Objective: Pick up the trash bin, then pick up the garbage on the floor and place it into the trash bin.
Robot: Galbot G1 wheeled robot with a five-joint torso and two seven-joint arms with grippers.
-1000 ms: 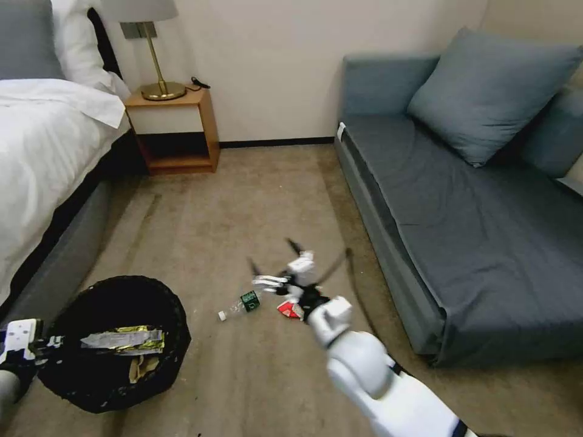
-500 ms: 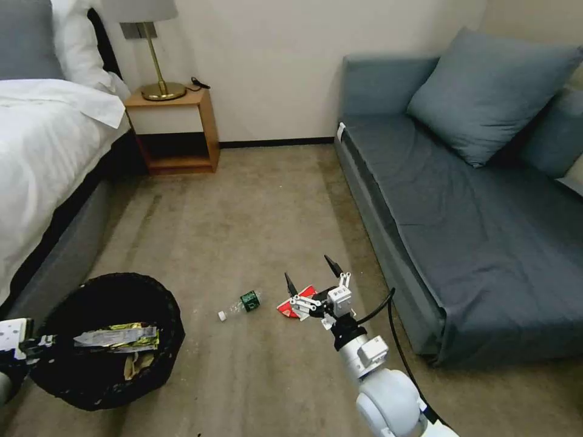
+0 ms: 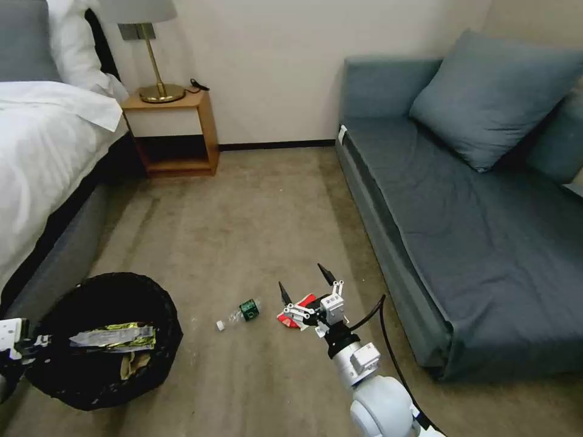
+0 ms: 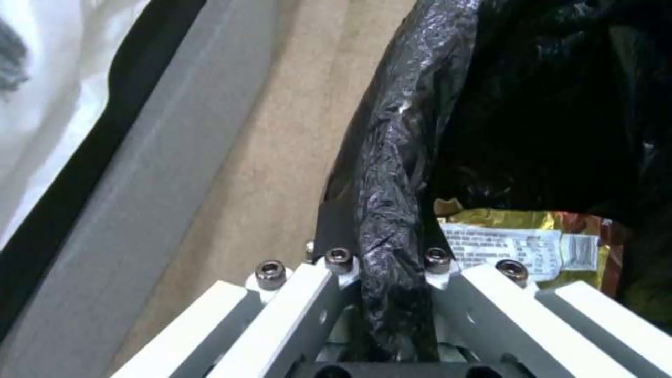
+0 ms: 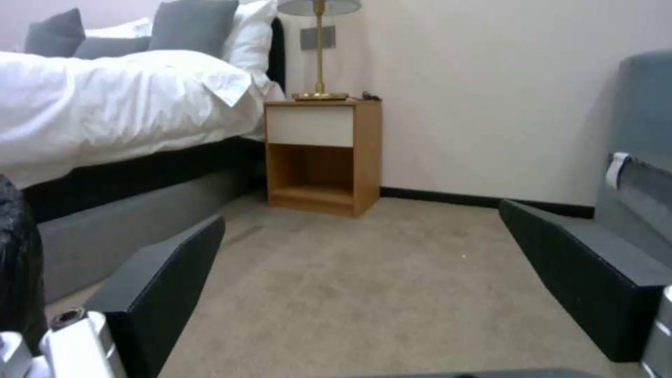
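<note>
The left gripper is clenched on the bag-lined rim of the trash bin, which holds a foil wrapper near the bed. The right gripper is held level, spread wide, well above the red-and-white packet on the floor, the bottle lying beside it.

Left gripper fingers clamping trash bin rim.

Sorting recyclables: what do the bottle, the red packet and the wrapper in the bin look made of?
Bottle: clear plastic, see-through body, white cap, green label.
Red packet: probably printed film or thin card, creased; gripper partly hides it.
Wrapper: metallised foil, shiny yellow-silver, with a printed label.
Bin: crinkled glossy black plastic liner.
</note>
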